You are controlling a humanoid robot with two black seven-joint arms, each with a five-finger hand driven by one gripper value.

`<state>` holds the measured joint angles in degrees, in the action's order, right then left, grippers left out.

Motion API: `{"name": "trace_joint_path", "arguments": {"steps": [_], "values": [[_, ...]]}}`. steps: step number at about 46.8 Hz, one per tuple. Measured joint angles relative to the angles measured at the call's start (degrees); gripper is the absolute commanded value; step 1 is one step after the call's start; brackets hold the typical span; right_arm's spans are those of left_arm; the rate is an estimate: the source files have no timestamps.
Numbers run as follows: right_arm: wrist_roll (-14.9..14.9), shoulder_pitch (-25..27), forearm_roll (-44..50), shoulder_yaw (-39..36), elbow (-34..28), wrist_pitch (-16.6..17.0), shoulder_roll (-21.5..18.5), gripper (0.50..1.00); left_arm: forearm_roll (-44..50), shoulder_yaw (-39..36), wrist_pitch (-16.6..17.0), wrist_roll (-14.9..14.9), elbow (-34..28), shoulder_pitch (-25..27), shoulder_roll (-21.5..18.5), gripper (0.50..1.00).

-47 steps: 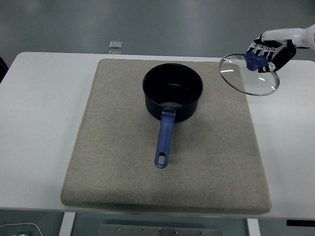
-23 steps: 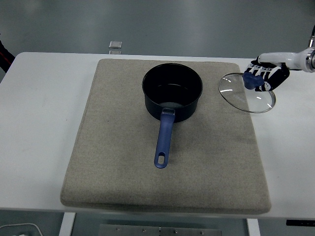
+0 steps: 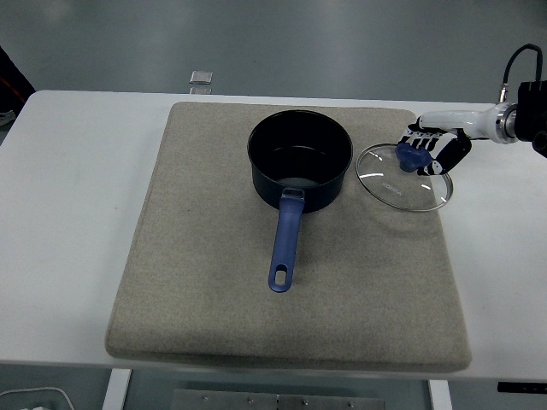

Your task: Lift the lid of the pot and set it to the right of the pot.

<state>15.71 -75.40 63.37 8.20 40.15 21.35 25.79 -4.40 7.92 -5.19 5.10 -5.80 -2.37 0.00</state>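
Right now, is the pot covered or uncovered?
Uncovered. The pot shows its open dark inside; the glass lid lies right of it on the mat, robot hand on its knob.

A lab or test room, not a kitchen: a plain white table (image 3: 68, 171) stands on a bare grey floor (image 3: 273, 38), with one grey mat (image 3: 214, 316) laid as a work surface. The pot (image 3: 299, 162) sits on no stove, and a cabled robot arm (image 3: 513, 115) reaches in from the right.

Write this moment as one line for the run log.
right hand: holds lid by its knob | lid: right of pot, over mat | pot: open, handle toward near edge | left hand: out of view
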Motion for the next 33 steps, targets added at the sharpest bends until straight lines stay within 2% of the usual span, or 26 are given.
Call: {"name": "trace_joint_path", "arguments": {"steps": [2,16,18,26,33], "values": [[0.0,0.1,0.0,0.0,0.0,0.0,0.0,0.897,0.0,0.0,0.0,0.0,0.0,0.0,0.0,1.0],[0.0,-0.7,-1.1,-1.0,0.0,1.2,0.9,0.905,0.0,0.0,0.0,0.0,0.0,0.0,0.0,1.0],[0.3,-1.3,-1.5,-1.6,0.0,2.1,1.1,0.903,0.0,0.0,0.0,0.0,0.0,0.0,0.0,1.0],[0.4,-2.5,-8.5,-8.7,-0.3,8.9,1.3,0.905,0.0,0.0,0.0,0.0,0.0,0.0,0.0,1.0],[0.2,-2.4,-15.3,-11.0,-1.1,9.7,1.3,0.903,0.0,0.0,0.0,0.0,0.0,0.0,0.0,1.0]]}}
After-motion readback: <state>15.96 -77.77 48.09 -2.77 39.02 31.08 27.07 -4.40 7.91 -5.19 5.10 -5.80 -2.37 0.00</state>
